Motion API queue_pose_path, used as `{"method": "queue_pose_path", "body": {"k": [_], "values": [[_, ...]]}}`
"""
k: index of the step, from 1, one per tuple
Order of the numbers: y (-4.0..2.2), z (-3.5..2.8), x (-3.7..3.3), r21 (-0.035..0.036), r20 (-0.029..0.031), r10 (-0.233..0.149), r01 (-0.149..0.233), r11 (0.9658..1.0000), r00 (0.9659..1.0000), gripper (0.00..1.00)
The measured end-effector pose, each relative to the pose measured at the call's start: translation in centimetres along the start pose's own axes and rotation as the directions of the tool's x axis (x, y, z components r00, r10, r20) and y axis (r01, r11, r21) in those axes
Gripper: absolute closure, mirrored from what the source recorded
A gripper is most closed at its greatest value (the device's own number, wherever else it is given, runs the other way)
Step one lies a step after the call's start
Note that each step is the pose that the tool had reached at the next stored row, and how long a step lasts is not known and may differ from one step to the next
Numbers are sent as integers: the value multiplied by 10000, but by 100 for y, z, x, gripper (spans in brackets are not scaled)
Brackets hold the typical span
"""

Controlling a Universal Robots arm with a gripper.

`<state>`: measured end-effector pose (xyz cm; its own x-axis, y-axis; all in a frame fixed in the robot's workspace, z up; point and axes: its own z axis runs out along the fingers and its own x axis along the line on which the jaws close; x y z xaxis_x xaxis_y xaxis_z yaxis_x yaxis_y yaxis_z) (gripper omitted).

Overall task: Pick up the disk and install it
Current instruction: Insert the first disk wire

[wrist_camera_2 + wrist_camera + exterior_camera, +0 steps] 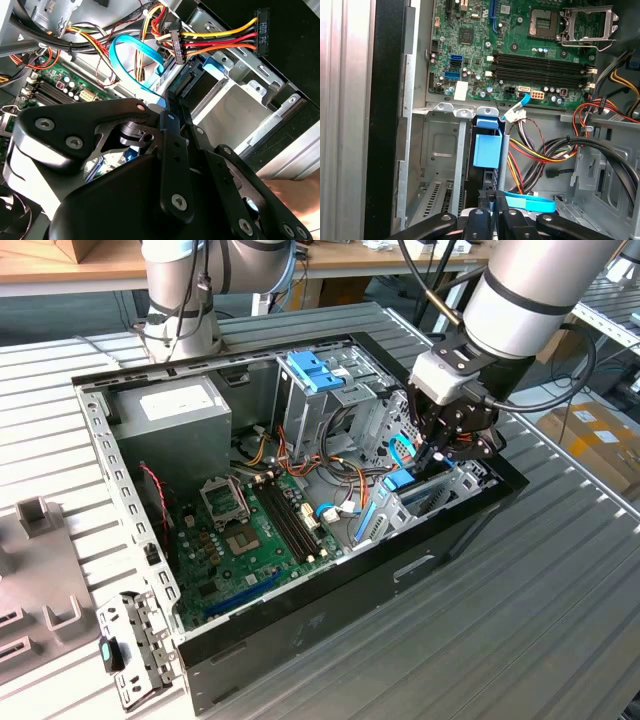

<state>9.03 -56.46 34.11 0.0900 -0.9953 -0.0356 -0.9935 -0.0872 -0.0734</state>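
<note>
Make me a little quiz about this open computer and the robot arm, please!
1. True or false: the black robot gripper is down inside the open black computer case.
2. What colour is the flat circuit board in the case? A green, B red, C white.
3. Fill in: the grey metal box has a ___ sticker on top.
Key: 1 true; 2 A; 3 white.
</note>
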Motion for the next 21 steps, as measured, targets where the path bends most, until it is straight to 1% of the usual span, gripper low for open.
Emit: {"method": "queue_pose_path", "body": {"k": [6,7,8,9,10,11,12,13,14,15,19,21], "values": [[0,4,0,1,6,0,0,10000,10000,83],[0,4,0,1,5,0,0,10000,10000,71],[0,2,0,0,2,0,0,10000,10000,65],[0,2,0,0,0,0,0,10000,10000,65],[0,2,0,0,0,0,0,10000,10000,58],[0,-5,0,0,-2,0,0,10000,10000,58],[-2,-21,-1,0,0,0,0,10000,10000,58],[-4,-50,-2,0,0,0,0,10000,10000,58],[-8,-104,-4,0,1,0,0,10000,10000,58],[-10,-129,-4,0,1,0,0,10000,10000,58],[-15,-205,-7,-1,-2,0,0,10000,10000,58],[-16,-216,-8,0,1,0,0,10000,10000,58]]}}
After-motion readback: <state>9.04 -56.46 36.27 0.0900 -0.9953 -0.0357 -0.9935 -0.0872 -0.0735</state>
